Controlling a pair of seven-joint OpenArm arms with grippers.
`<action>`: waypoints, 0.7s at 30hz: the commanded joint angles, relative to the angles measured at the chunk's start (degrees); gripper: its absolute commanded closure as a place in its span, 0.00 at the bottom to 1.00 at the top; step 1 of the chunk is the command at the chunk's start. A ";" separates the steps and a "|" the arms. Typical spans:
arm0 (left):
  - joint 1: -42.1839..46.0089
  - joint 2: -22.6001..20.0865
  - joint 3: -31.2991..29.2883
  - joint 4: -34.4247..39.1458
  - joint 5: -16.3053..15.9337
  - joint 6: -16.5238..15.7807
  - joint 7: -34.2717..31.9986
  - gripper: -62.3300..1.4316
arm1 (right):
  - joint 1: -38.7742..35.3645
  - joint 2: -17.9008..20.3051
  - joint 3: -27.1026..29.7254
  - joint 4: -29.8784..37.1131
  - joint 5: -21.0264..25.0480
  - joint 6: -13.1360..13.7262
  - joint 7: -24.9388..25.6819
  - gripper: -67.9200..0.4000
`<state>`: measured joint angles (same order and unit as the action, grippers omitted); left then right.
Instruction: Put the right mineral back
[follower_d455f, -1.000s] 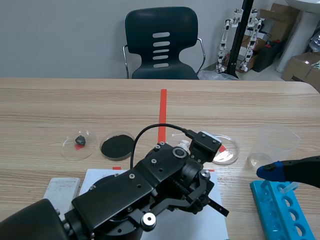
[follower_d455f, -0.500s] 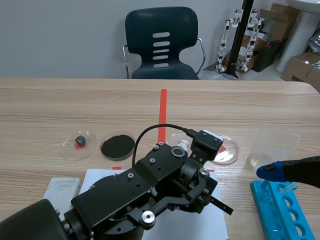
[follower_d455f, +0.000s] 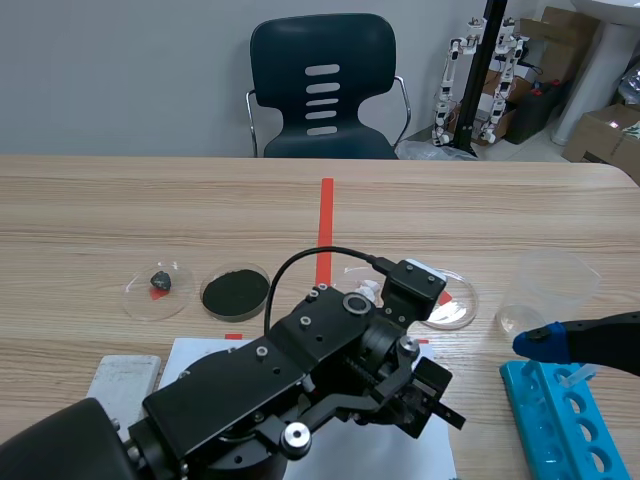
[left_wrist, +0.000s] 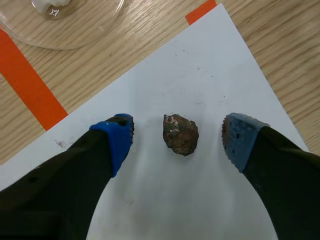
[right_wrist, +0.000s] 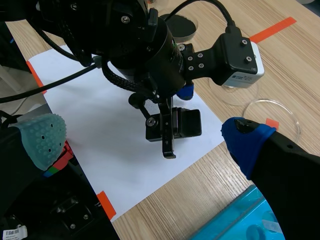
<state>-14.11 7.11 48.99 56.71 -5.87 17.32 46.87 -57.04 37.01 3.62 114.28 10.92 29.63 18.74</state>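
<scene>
A small brown mineral lies on the white paper, untouched between the fingers of my open left gripper. Its blue pads stand well clear on either side. Ahead of that gripper is a clear petri dish holding a white mineral. In the scene view the left arm covers the paper's right part, and the dish sits just beyond it. My right gripper hangs open and empty to the right of the paper, near the left arm's gripper.
Further left are a dish with a dark mineral and a dish of black powder. A clear plastic beaker and a blue tube rack stand at the right. A grey block lies by the paper's left edge.
The left arm's gripper has shifted slightly over the paper's right part. The right arm and the dishes have stayed where they were.
</scene>
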 joint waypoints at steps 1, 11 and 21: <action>-0.13 1.36 -0.04 1.31 0.07 -0.07 -0.33 0.23 | 0.07 0.74 0.07 0.26 0.63 0.00 0.66 0.00; 1.46 0.55 -0.04 5.55 -0.59 -0.76 -0.46 0.00 | 0.07 0.74 0.07 0.26 0.61 0.00 0.66 0.00; 3.17 -1.75 -0.04 10.97 -0.79 -0.72 -0.55 0.00 | 0.07 0.74 0.07 0.26 0.61 0.00 0.66 0.00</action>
<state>-10.79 4.86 48.99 67.83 -6.48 16.51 46.83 -57.04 37.01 3.62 114.28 10.92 29.63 18.74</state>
